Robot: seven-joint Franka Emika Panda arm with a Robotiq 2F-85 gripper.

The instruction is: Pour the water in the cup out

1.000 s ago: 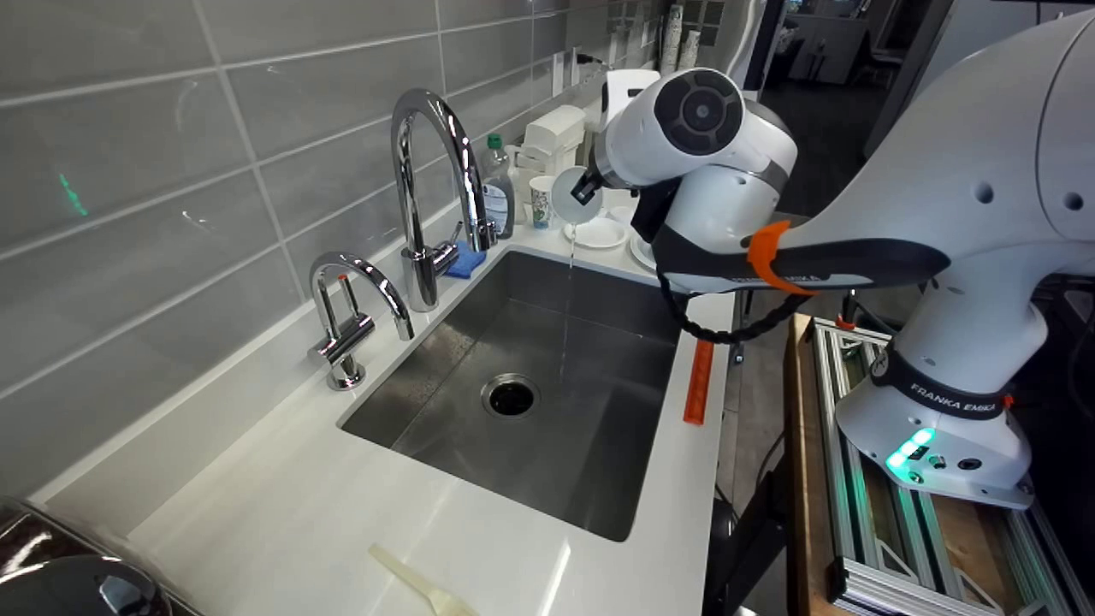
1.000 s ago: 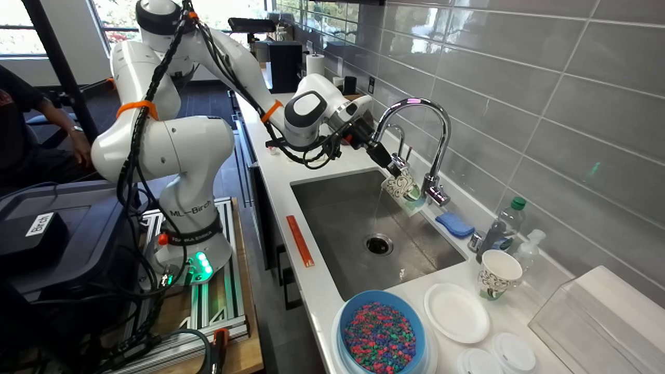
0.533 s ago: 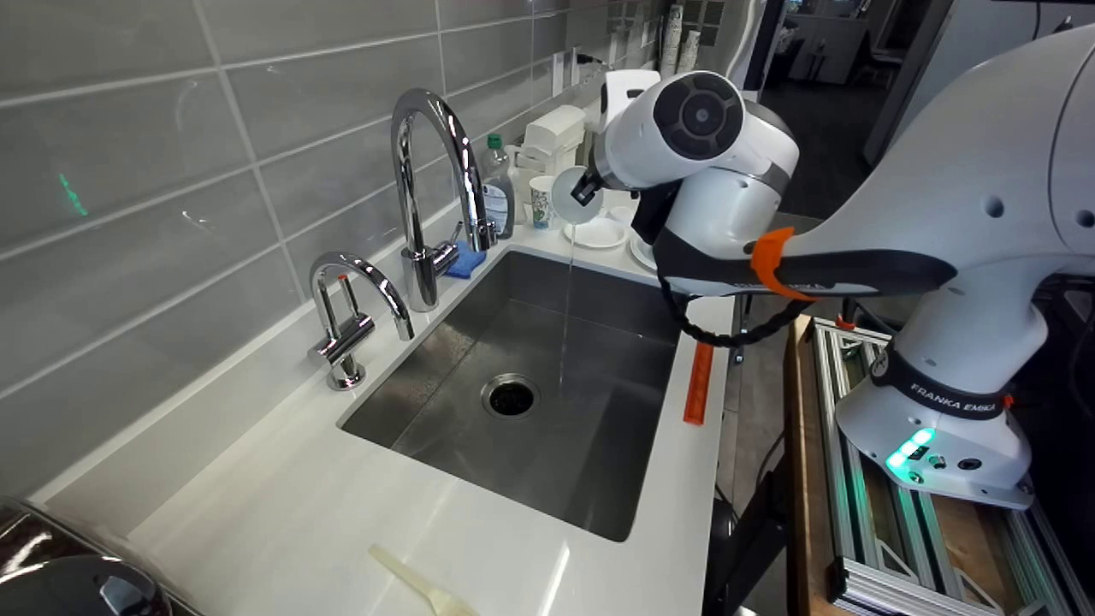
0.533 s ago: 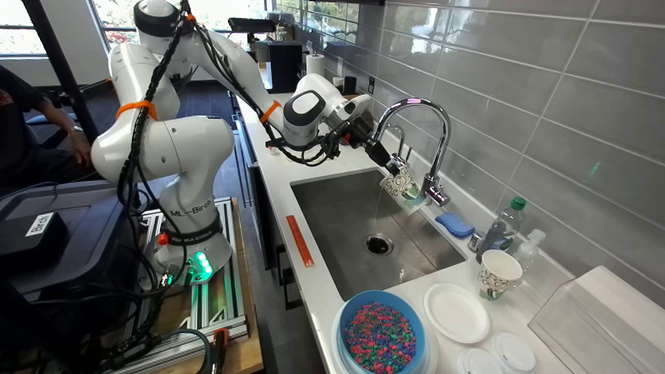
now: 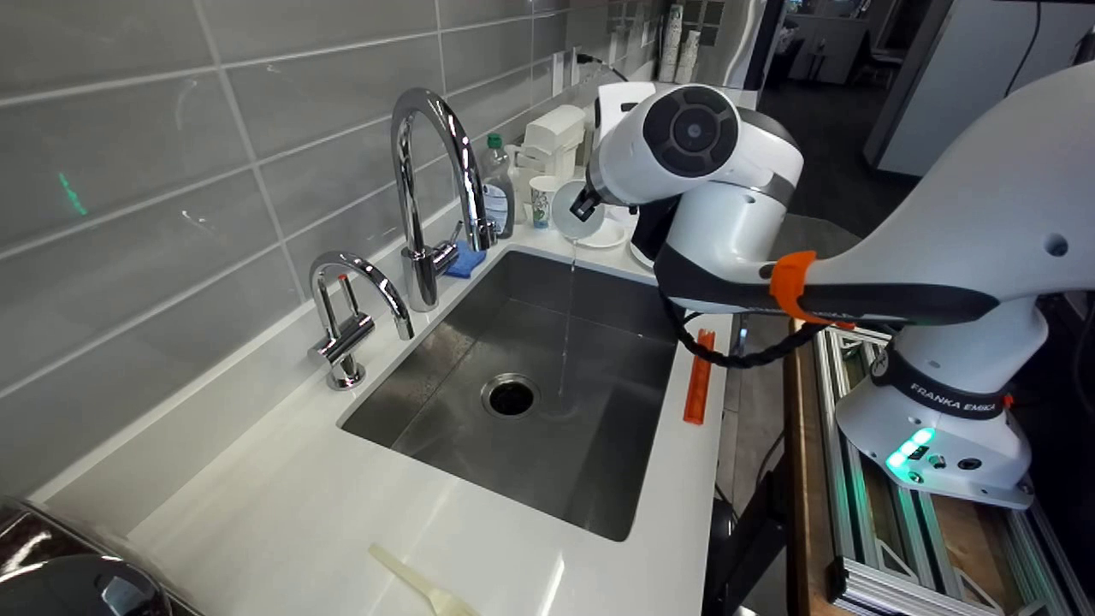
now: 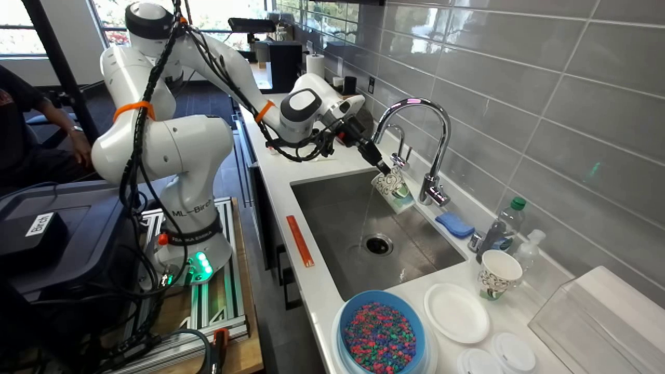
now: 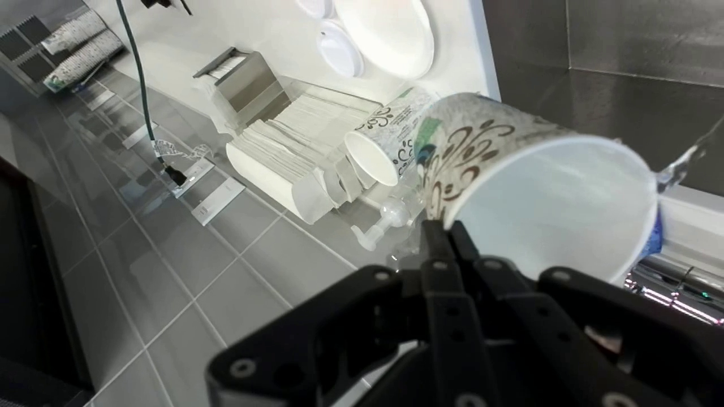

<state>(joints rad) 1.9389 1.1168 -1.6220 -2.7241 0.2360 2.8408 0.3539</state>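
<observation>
The white patterned paper cup [image 6: 393, 190] hangs above the steel sink [image 5: 565, 466], tilted steeply with its mouth facing sideways and down. A thin stream of water [image 5: 568, 316] runs from its rim into the basin, landing near the drain [image 6: 378, 244]. In the wrist view my gripper [image 7: 449, 229] is shut on the wall of the cup [image 7: 469, 144], one finger inside the rim and one outside. The cup's pale inside shows there, with water [image 7: 676, 169] leaving at the far edge. How much water is still inside cannot be told.
Tall faucet [image 6: 441, 140] and smaller tap [image 5: 342, 325] stand by the wall side of the sink. A standing cup [image 6: 496, 278], soap bottles, white plate [image 6: 457, 313] and blue bowl of colored bits [image 6: 345, 311] sit along the counter. An orange-red strip [image 6: 300, 241] lies at the front edge.
The arm, with the cup in its grip, has dropped slightly and shifted a little away from the tall faucet. Water keeps streaming, its line moving a little with the cup.
</observation>
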